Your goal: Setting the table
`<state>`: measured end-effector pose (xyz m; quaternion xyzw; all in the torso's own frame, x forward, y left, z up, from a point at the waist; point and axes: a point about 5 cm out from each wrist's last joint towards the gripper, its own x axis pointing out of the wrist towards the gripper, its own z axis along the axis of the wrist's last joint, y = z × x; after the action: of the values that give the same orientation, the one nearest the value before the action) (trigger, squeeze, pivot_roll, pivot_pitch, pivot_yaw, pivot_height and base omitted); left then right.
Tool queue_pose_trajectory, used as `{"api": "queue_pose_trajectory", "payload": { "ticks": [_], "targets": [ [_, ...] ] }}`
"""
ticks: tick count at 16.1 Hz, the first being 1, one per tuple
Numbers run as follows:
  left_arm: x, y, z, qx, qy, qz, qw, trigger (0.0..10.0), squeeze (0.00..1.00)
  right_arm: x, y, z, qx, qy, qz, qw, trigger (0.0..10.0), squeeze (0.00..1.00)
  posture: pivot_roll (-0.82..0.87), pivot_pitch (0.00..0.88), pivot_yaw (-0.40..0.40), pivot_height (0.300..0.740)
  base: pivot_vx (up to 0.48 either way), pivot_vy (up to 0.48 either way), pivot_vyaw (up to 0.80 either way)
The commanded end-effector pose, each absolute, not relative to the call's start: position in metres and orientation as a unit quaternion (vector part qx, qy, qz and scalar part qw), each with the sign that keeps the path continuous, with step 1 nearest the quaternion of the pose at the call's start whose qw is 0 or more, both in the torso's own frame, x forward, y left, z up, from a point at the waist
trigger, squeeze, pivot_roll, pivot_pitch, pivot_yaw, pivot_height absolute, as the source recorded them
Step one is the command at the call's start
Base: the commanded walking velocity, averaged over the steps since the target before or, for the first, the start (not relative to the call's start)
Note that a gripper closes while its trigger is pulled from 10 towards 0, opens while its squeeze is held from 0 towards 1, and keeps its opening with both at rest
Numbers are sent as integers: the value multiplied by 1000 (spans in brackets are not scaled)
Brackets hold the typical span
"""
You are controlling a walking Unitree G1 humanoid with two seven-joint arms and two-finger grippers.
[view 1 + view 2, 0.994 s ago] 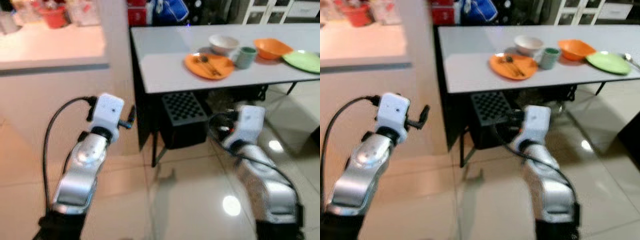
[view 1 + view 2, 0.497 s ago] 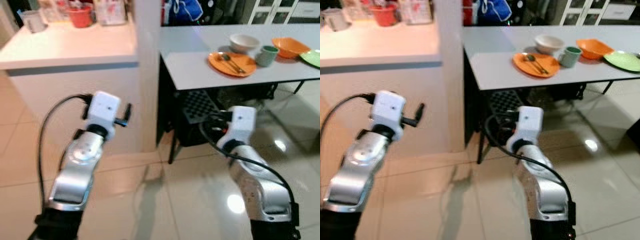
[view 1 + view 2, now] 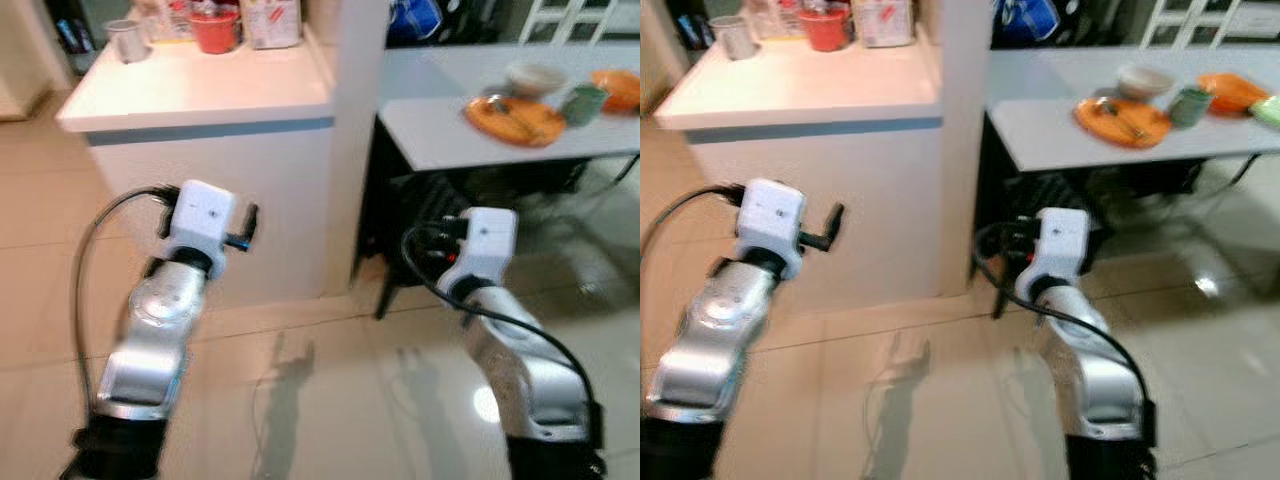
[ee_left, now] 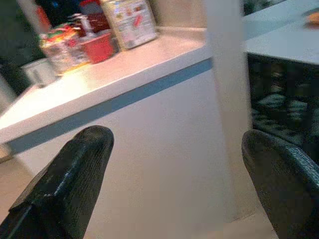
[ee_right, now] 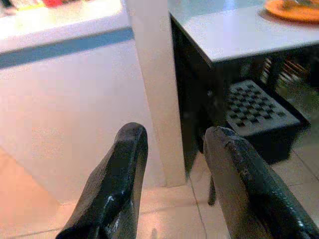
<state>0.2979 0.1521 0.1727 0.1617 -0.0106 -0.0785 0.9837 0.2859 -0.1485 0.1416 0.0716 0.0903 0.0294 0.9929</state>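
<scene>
A grey dining table (image 3: 450, 140) stands at the upper right. On it are an orange plate (image 3: 512, 118) with cutlery, a white bowl (image 3: 535, 77), a green mug (image 3: 582, 100) and an orange bowl (image 3: 620, 88). Both arms are raised over the tiled floor, well short of the table. My left gripper (image 4: 174, 164) is open wide, empty, and faces a white counter (image 3: 200, 90). My right gripper (image 5: 174, 134) is open by a narrow gap, empty, and faces the white pillar (image 5: 149, 74) beside the table's end.
The counter has a blue stripe and carries a red bowl (image 3: 215, 30), a metal cup (image 3: 125, 40) and a carton (image 3: 270, 20). A black crate (image 5: 259, 117) sits under the table among its dark legs. Glossy beige tiles spread in front.
The whole picture has slid right, so the camera has turned left: the counter now stands ahead and the table sits at the right edge. Both arms keep their pose.
</scene>
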Motion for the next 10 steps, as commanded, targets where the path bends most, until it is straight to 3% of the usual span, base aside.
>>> {"api": "queue_pose_trajectory", "payload": {
  "ticks": [1,10],
  "targets": [
    [298,156,176,170,-16,-71,983,10000,0,287,-147,146,74,80,32,994,10000,0,0,0,-13,740,0,364,0],
    [298,157,176,173,-14,-74,982,10000,0,286,-147,146,77,82,29,993,10000,0,5,0,-7,740,0,365,0]
  ]
}}
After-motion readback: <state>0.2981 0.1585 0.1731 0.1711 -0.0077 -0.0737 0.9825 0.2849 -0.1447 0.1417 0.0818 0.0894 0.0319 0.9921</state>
